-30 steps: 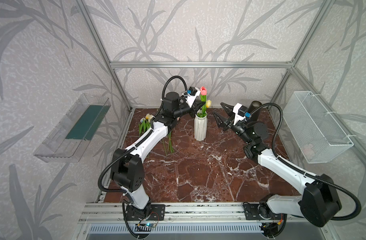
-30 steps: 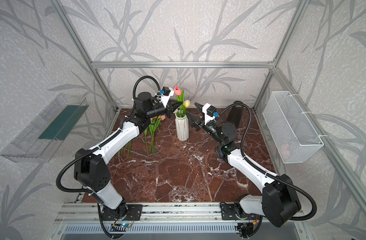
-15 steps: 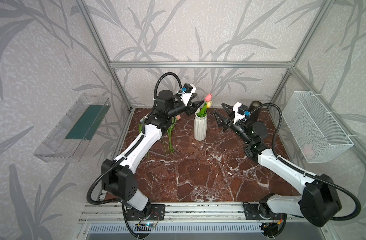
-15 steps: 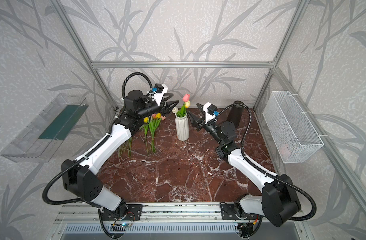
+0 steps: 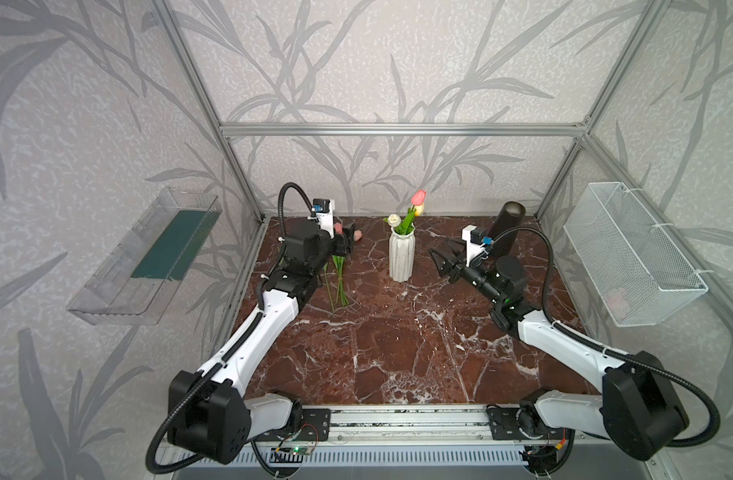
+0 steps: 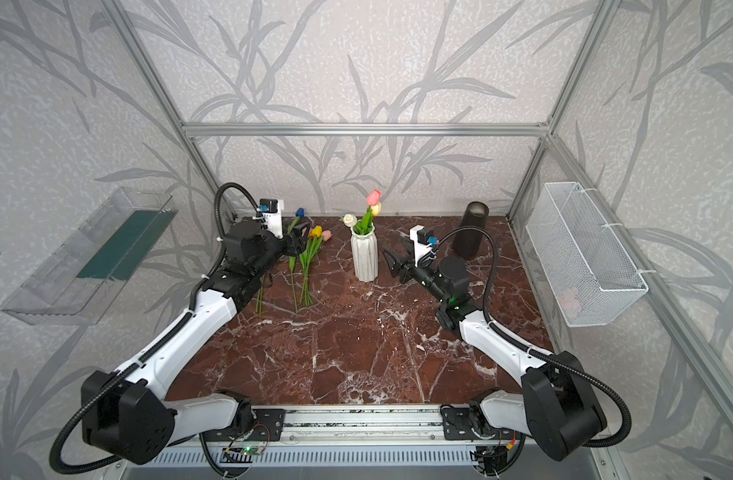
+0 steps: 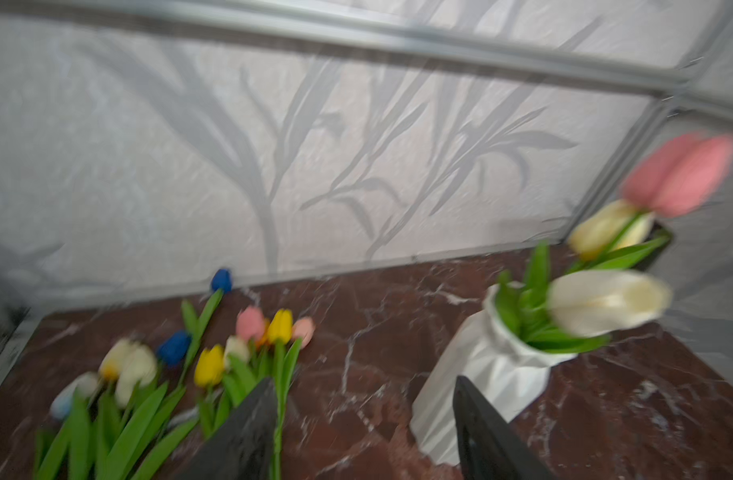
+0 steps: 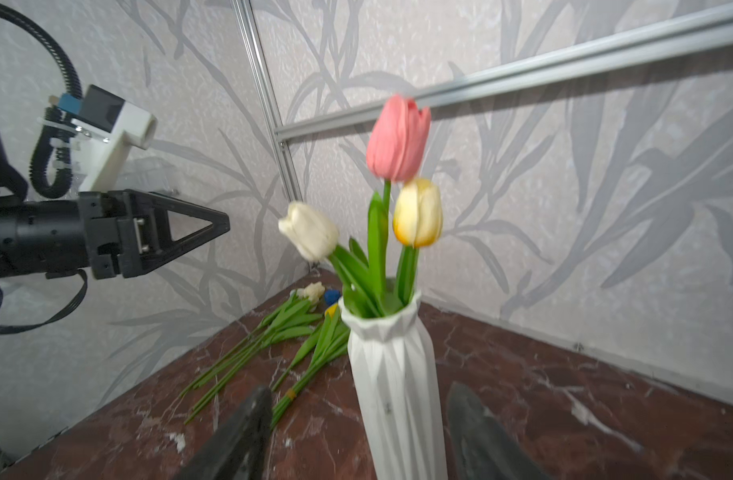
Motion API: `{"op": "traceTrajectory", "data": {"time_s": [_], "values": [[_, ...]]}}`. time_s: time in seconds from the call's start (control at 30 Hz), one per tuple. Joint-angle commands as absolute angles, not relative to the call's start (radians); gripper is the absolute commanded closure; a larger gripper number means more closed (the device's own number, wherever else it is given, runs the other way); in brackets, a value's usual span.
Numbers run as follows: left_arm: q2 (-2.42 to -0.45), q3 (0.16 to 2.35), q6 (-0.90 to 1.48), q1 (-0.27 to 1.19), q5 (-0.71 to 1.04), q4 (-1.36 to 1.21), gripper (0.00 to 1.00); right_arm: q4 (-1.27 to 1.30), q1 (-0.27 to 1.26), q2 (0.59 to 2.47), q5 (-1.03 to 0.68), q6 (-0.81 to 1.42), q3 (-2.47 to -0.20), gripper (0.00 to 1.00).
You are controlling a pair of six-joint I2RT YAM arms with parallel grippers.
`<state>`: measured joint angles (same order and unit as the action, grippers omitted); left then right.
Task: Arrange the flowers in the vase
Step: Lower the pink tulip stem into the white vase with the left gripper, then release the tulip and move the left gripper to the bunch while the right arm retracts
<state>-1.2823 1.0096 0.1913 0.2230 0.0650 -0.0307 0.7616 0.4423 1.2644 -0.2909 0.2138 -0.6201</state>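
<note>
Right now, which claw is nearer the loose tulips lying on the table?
Left. The left claw hovers directly over the loose tulips, left of the vase. The right claw is on the vase's other side, open and aimed at it.

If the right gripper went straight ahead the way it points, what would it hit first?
Probably the white vase; the wrist view shows it dead ahead of the open right gripper.

A white vase [image 5: 401, 257] on a marble table [image 5: 398, 353] holds 3 tulips [image 5: 410, 210]; more flowers [image 5: 339, 278] lie left, beside the left gripper [image 5: 350, 240].
</note>
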Motion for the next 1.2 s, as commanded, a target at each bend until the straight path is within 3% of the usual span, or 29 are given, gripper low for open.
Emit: {"op": "traceTrajectory", "data": {"time_s": [0.0, 0.13, 0.33, 0.6, 0.77, 1.07, 1.17], "values": [[-1.351, 1.012, 0.342, 0.122, -0.027, 0.183, 0.33, 0.802, 0.484, 1.202, -0.206, 0.154, -0.53, 0.35], [-1.517, 1.087, 0.349, 0.046, 0.028, 0.328, 0.43, 0.836, 0.587, 1.144, -0.105, 0.05, -0.417, 0.4], [-1.714, 1.287, 0.34, 0.019, -0.146, 0.542, 0.47, 1.075, 0.73, 1.201, 0.001, -0.024, -0.307, 0.42], [-1.907, 1.481, 0.287, -0.094, -0.112, 0.727, 0.65, 1.123, 0.742, 1.242, 0.041, -0.035, -0.261, 0.43], [-1.992, 1.568, 0.241, -0.101, -0.11, 0.764, 0.65, 1.124, 0.742, 1.275, 0.035, -0.027, -0.274, 0.43], [-2.08, 1.634, 0.213, -0.112, -0.07, 0.776, 0.77, 1.114, 0.743, 1.286, 0.043, -0.027, -0.285, 0.42], [-2.104, 1.655, 0.214, -0.114, -0.078, 0.783, 0.77, 1.108, 0.743, 1.278, 0.043, -0.026, -0.282, 0.41]]}}
